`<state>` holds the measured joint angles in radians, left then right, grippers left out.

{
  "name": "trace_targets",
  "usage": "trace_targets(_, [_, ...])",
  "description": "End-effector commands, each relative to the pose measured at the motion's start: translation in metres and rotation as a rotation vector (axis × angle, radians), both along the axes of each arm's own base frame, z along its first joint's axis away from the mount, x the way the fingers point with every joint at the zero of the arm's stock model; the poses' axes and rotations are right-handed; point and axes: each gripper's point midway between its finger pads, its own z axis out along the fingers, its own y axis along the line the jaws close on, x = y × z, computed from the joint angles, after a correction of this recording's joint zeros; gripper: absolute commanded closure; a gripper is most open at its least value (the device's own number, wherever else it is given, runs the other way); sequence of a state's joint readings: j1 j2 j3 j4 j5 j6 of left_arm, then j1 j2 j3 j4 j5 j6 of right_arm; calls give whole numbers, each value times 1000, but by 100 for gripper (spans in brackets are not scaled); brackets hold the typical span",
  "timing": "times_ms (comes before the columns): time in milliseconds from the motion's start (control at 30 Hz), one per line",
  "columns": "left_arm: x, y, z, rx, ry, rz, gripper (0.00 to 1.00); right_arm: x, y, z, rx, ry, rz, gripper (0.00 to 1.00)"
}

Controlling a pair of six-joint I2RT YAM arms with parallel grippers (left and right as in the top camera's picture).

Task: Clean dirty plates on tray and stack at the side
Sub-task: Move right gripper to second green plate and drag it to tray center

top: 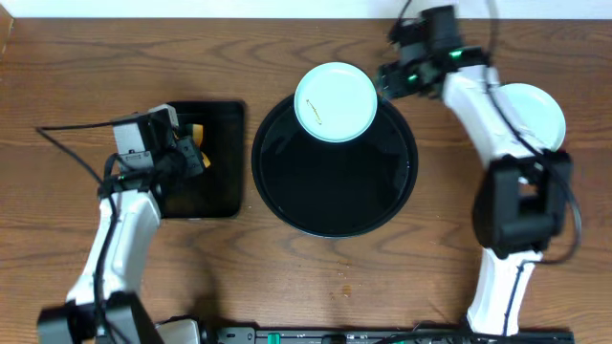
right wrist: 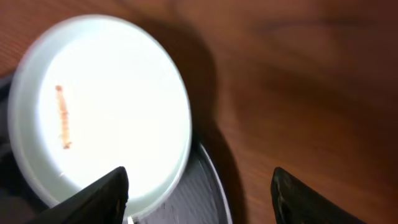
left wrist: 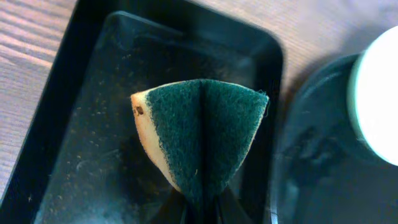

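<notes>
A pale blue plate (top: pixel 335 101) with a brownish smear lies at the back of the round black tray (top: pixel 335 205), overhanging its far rim. It also shows in the right wrist view (right wrist: pixel 106 112) and at the right edge of the left wrist view (left wrist: pixel 379 99). My right gripper (top: pixel 386 78) is open just right of this plate, its fingers (right wrist: pixel 199 190) straddling the plate's edge and the tray rim (right wrist: pixel 211 186). Another pale plate (top: pixel 532 113) lies on the table at the right, partly under the right arm. My left gripper (top: pixel 191 153) is shut on a folded green and yellow sponge (left wrist: pixel 199 137).
A smaller rectangular black tray (top: pixel 212 191) sits left of the round tray, under the left gripper; it also shows in the left wrist view (left wrist: pixel 74 149). Both arms' cables trail over the wooden table.
</notes>
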<state>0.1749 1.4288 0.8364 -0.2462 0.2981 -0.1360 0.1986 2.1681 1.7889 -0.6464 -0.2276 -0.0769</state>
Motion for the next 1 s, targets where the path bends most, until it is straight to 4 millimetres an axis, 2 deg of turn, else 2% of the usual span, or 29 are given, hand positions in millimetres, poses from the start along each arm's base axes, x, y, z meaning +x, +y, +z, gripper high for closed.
trace_targets(0, [2,9,-25,60,52,-14,92,2,16,-23,-27,16,-2,33])
trace_targets(100, [4,10,-45,67,90,-36,92,4,22,-43,-57,29,-32,36])
trace_targets(167, [3,10,-57,65,116,-40,92,3,25,-58,-75,49,-51,42])
trace_targets(200, [3,10,-61,63,126,-40,88,1,26,-61,-75,57,-53,48])
trace_targets(233, [3,10,-64,62,132,-40,83,0,28,-65,-74,67,-55,57])
trace_targets(267, [3,10,-67,61,137,-40,73,-1,29,-65,-71,72,-62,64])
trace_targets(333, [3,10,-68,64,141,-42,55,-1,32,-63,-68,68,-60,86])
trace_targets(367, [3,10,-68,67,138,-45,48,0,32,-59,-63,62,-66,95])
trace_targets(400, [4,10,-68,67,135,-45,46,1,33,-54,-59,52,-66,99])
trace_targets(600, [4,10,-68,67,135,-45,46,-2,28,-6,-28,13,-131,99])
trace_targets(700, [4,10,-68,68,135,-45,45,-12,21,7,-21,42,-188,99])
trace_targets(767, [3,11,-69,69,138,-43,43,-21,19,6,-18,89,-217,99])
trace_targets(833, [0,17,-72,100,153,-22,39,-33,17,0,-29,143,-230,99])
trace_targets(967, [-5,24,-77,134,172,0,38,-48,15,-15,-52,206,-234,99])
